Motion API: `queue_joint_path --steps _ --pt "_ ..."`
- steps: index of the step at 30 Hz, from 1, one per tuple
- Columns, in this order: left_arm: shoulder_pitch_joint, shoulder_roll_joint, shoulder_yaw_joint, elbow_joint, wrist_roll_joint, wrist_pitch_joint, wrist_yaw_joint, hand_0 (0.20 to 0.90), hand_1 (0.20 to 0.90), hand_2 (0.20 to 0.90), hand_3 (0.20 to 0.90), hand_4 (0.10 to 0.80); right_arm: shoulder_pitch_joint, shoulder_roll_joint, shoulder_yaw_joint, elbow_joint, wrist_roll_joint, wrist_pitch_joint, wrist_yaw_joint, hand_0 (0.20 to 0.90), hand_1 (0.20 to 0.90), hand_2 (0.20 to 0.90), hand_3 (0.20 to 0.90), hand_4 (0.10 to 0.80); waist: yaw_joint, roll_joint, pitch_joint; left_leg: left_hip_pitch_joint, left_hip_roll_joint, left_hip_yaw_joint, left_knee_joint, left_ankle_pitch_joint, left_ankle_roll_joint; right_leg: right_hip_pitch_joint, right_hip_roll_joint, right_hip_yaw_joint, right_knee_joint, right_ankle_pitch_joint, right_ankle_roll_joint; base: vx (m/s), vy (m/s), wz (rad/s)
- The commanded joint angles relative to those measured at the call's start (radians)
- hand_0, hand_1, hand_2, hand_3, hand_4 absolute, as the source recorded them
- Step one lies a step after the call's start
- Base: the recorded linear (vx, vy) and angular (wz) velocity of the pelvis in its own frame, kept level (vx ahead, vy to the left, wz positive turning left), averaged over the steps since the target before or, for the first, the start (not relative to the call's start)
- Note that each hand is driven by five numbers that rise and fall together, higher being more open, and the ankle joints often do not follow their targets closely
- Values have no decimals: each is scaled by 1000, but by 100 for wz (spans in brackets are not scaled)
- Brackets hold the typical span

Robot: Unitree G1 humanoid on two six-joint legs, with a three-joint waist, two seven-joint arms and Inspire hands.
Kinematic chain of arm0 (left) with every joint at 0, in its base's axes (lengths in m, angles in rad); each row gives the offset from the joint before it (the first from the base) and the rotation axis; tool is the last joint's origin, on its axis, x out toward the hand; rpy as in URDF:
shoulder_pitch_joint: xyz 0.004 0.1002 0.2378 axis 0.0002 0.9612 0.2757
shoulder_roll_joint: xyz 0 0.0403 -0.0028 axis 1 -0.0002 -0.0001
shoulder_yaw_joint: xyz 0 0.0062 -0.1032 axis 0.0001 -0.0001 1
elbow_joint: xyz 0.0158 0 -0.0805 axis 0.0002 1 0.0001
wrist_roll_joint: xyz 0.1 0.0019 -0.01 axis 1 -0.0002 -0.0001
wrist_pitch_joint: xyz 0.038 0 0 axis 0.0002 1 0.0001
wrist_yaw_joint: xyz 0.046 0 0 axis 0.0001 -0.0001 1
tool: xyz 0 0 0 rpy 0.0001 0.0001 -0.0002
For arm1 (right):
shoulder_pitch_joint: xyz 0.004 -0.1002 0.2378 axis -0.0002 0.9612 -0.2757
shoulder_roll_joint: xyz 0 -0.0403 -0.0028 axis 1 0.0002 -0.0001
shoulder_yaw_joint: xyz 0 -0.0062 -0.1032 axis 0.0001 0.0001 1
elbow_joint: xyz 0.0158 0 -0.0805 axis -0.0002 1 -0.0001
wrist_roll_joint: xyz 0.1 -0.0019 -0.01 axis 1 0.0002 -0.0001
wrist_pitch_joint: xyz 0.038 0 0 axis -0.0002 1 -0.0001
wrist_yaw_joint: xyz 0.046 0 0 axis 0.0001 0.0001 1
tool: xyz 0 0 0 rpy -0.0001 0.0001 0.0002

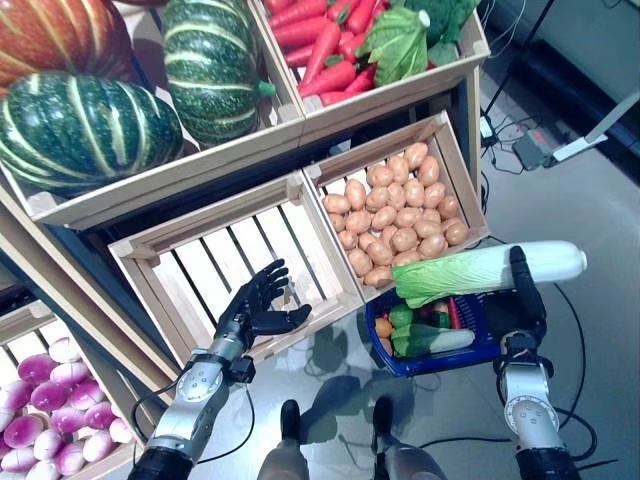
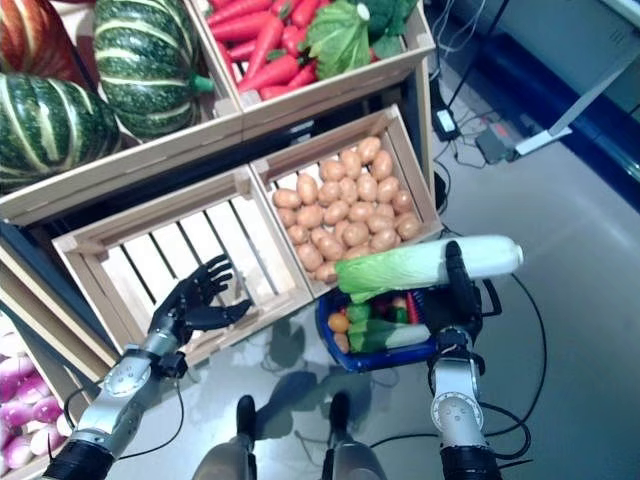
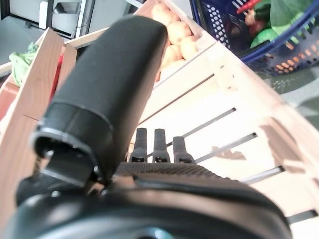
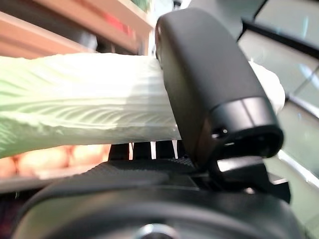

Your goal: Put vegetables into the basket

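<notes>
My right hand (image 1: 525, 295) is shut on a long napa cabbage (image 1: 480, 270), white at the stem and green at the leafy end, holding it level just above the blue basket (image 1: 440, 358). The right wrist view shows the thumb (image 4: 209, 84) pressed over the cabbage (image 4: 84, 99). The basket rests on the floor and holds several vegetables: a cucumber, green peppers, something orange and something red. My left hand (image 1: 252, 305) hovers open over the front edge of an empty slatted wooden crate (image 1: 230, 265), holding nothing.
A crate of potatoes (image 1: 395, 210) stands right behind the basket. On the upper shelf are striped green pumpkins (image 1: 85, 130), long red peppers and leafy greens (image 1: 405, 40). Purple-white turnips (image 1: 45, 410) lie in a crate at the lower left. Cables lie on the floor at right.
</notes>
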Motion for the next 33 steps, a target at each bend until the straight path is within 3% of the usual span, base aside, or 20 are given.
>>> queue_joint_path --steps 1,8,16,23,27,33 --pt "-103 31 56 -116 -54 -149 -37 900 900 900 900 800 -107 -23 -110 -83 71 -122 42 300 300 300 300 400 -19 0 15 -50 27 -31 1 -8 -7 6 15 -26 45 -24 -13 -33 5 0" --pt "-115 41 52 -141 -75 -170 -41 900 900 900 900 800 -105 -45 -151 60 159 -139 65 300 300 300 300 400 -9 -6 63 -92 29 -29 26 1 -14 -25 23 -30 71 -32 -22 -14 -30 0" --pt "-189 44 0 -157 -63 -192 -13 900 900 900 900 800 -146 -53 -111 159 220 -155 92 300 300 300 300 400 8 -4 137 -184 -5 -71 74 -1 -15 -86 25 -42 102 -29 -24 -58 -54 5" --pt "-285 41 -51 -151 -66 -228 20 900 900 900 900 800 -279 -114 -72 259 194 -180 50 300 300 300 300 400 16 21 192 -311 -43 -90 181 -13 -13 -209 11 -58 189 -40 -27 -96 -31 7" --pt "-348 38 -82 -170 -67 -222 47 900 900 900 900 800 -400 -163 -47 348 132 -192 -1 300 300 300 300 400 25 34 192 -449 -66 -102 297 -40 -15 -324 -14 -73 263 -51 -26 -87 -32 3" --pt "-401 61 -84 -202 -79 -221 46 900 900 900 900 800 -497 -193 -57 407 56 -232 -63 300 300 300 300 400 50 37 192 -617 -75 -108 442 -88 3 -498 -60 -84 422 -84 -28 -43 -62 6"
